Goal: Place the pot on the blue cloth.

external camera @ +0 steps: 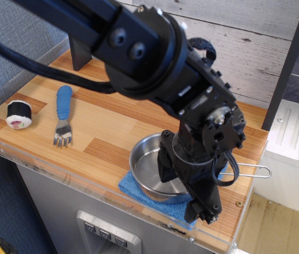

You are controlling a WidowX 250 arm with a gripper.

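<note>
Reaching down over the near right corner of the tabletop point(112, 127), my end effector point(183, 182) sits low at the right rim of the pot point(149, 169); one finger point(165, 166) dips inside the bowl and the other point(205, 203) hangs outside toward the front edge, but whether they pinch the rim I cannot tell, since my own wrist housing blocks that spot. Item, pot: shiny steel, upright, resting on the blue cloth point(133, 185), its wire-loop handle point(252, 170) sticking out to the right past my wrist and over the tabletop's edge. Item, blue cloth: flat, mostly covered by the pot, showing along the front and at a small patch behind my wrist. Item, blue-handled fork point(62, 114): lying flat well to the left, tines toward the front edge. Item, sushi roll point(18, 115): on its side at the far left, near the fork but apart from it. Item, dark block point(80, 53): standing at the back left.
</note>
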